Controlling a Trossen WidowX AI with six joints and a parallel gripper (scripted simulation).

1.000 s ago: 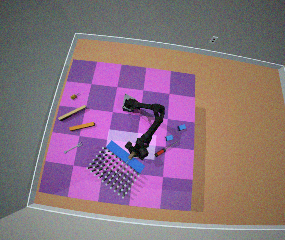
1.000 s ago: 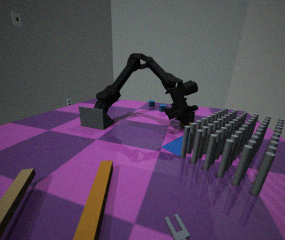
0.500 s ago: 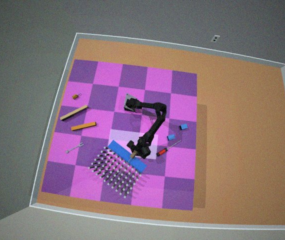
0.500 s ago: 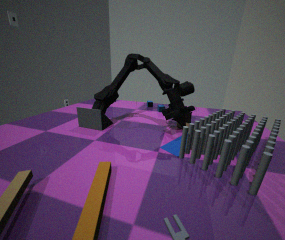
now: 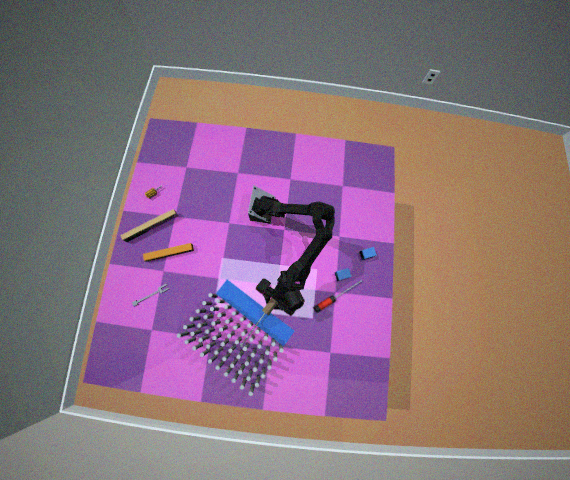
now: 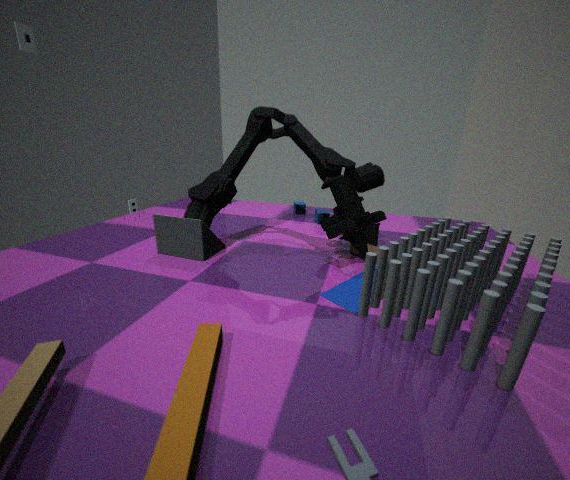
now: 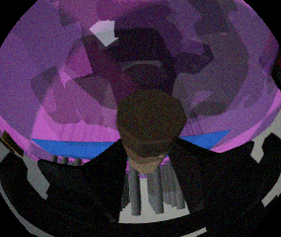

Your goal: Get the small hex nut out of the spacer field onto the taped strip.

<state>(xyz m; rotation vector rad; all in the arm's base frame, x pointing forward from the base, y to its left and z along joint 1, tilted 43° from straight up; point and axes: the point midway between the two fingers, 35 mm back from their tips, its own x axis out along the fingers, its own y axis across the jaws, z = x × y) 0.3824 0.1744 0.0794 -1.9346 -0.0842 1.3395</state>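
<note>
The claw (image 5: 270, 300) (image 6: 360, 248) (image 7: 146, 140) is clamped on the brown, faceted, wood-like handle (image 5: 270, 306) (image 7: 151, 118) of a tool whose thin, pale shaft (image 5: 260, 319) slants away over the flat, matte blue strip (image 5: 236, 300) (image 6: 350, 293) (image 7: 76, 149) toward the spacers. Just beyond the claw, the spacers (image 5: 234, 345) (image 6: 417, 304) (image 7: 135, 193) stand upright in close rows, slim smooth grey cylinders with pale round tops. The hex nut cannot be made out among them, so its place is unclear. To one side of the claw lies a screwdriver (image 5: 325, 303) with a rounded red and black handle and a slender metal shaft, near two small blue blocks (image 5: 343, 274) (image 6: 321, 215). Well apart on the opposite side lie a flat grey open-ended wrench (image 5: 150, 296) (image 6: 355, 459), a square-edged orange bar (image 5: 167, 252) (image 6: 189, 397) and a tan bar (image 5: 148, 225) (image 6: 16, 403). The checkered purple-and-pink surface (image 5: 360, 382) (image 6: 135, 341) beneath the claw is glossy.
</note>
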